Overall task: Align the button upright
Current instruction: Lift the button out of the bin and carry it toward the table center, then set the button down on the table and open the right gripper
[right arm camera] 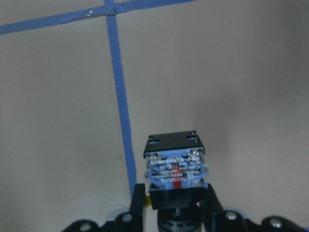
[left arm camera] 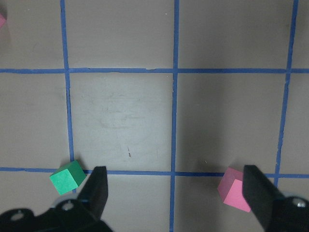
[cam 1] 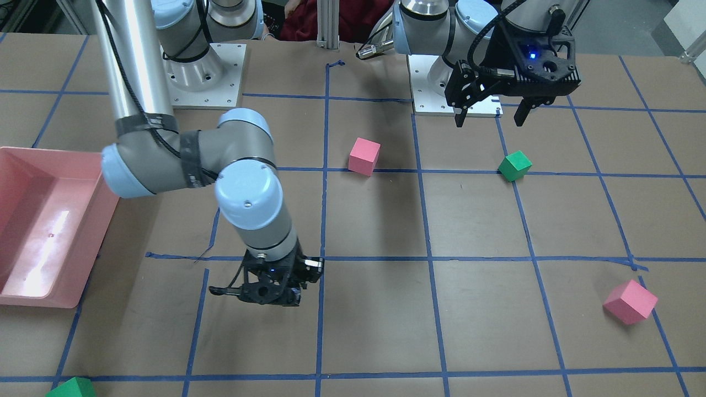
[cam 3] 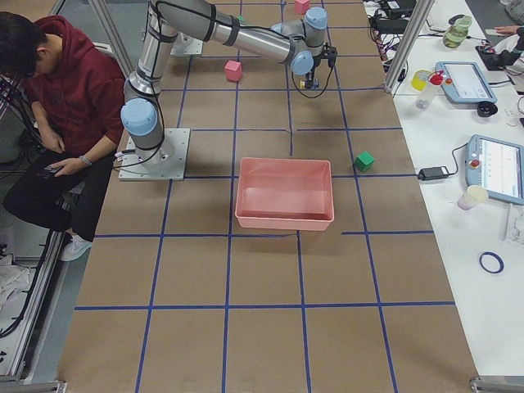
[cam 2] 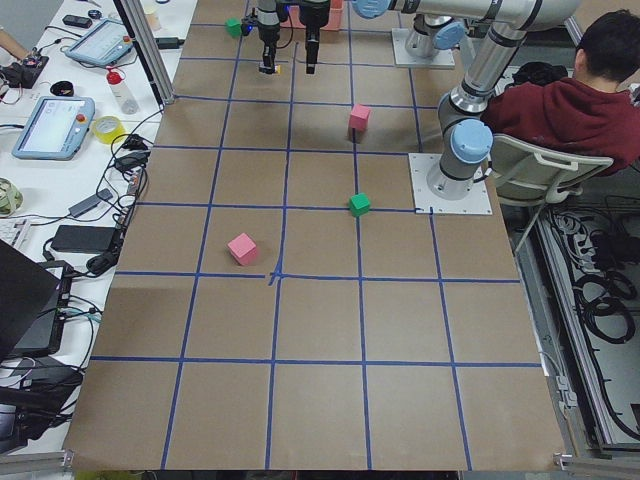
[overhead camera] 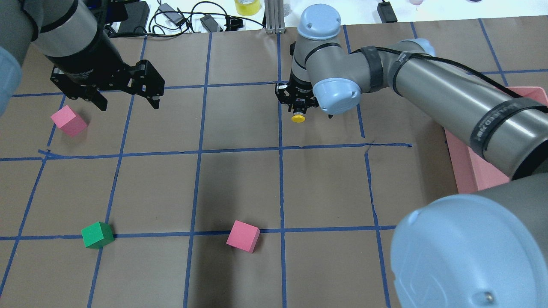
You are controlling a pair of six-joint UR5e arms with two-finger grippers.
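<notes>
My right gripper (overhead camera: 298,106) is shut on the button, low over the brown table paper beside a blue tape line. In the overhead view the button's yellow cap (overhead camera: 298,118) sticks out from the gripper on the side nearer the robot. In the right wrist view the greyish-white contact block (right arm camera: 176,171) with its black frame shows between the two fingers (right arm camera: 212,200). In the front-facing view the right gripper (cam 1: 270,289) hides the button. My left gripper (overhead camera: 126,99) is open and empty, hovering above the table; it also shows in the front-facing view (cam 1: 491,117).
A pink cube (overhead camera: 69,121) lies near the left gripper. A green cube (overhead camera: 97,235) and another pink cube (overhead camera: 242,235) lie nearer the robot. A pink bin (cam 1: 33,220) stands at the right arm's side. Another green cube (cam 1: 71,387) sits at the far table edge.
</notes>
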